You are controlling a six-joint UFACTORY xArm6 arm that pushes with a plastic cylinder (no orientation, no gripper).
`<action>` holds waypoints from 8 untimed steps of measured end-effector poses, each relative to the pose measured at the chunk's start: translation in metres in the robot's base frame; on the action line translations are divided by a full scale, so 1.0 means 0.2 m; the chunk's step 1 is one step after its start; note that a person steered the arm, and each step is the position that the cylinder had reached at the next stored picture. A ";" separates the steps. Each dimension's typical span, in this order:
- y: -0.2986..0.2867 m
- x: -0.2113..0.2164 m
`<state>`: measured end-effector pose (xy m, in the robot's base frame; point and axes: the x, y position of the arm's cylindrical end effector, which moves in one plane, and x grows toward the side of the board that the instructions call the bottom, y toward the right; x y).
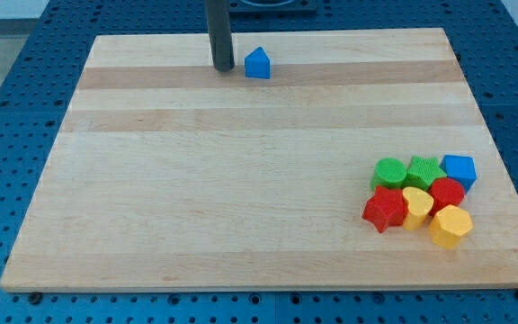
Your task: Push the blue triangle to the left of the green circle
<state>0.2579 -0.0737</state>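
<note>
From the one camera view, my tip [223, 68] stands just to the view's left of the blue triangle [257, 64], near the tabletop's [241, 180] top edge. There is no hand to open or clench. The green circle [388, 172] lies well apart, toward the view's bottom right. The approach looks underway; next, I'd judge, comes a long diagonal push.

My tip [224, 68] rests on the wooden board [241, 180] near the view's top edge, just to the left of the blue triangle [257, 63] and apart from it. Well away, toward the view's bottom right, seven blocks huddle touching (three rows): green circle [388, 171], green star [424, 169], blue block [459, 170]; red star [385, 209], yellow heart [416, 206], red block [447, 192]; yellow block [451, 226] lowest.
</note>
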 end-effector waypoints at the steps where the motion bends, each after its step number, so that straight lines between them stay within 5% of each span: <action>1: 0.11 -0.05; 4: 0.47 0.01; 8: 0.27 0.06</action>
<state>0.2703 -0.0198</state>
